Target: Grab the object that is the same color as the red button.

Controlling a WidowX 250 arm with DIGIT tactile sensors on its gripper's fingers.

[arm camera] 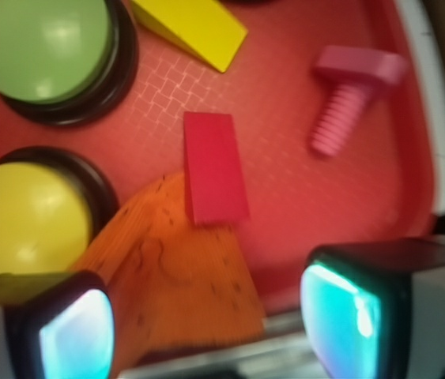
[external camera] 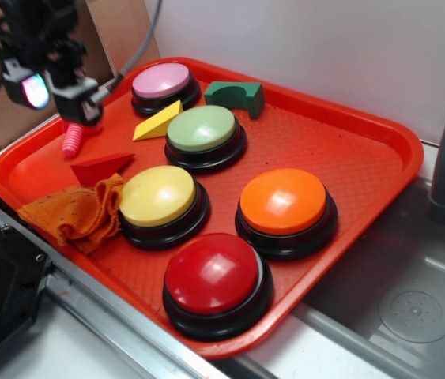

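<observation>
Tool (arm camera: 206,316) fingers apart, empty, above the red wedge (arm camera: 215,167) beside the orange cloth (arm camera: 175,276); positioned for descent.

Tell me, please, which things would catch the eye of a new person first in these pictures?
First come the five big dome buttons on the red tray: the glossy red button nearest the front, with the orange button behind it. Next is the small red wedge at the left, touching the orange cloth, with the pink bolt behind it. The open end effector hangs above the wedge.
</observation>
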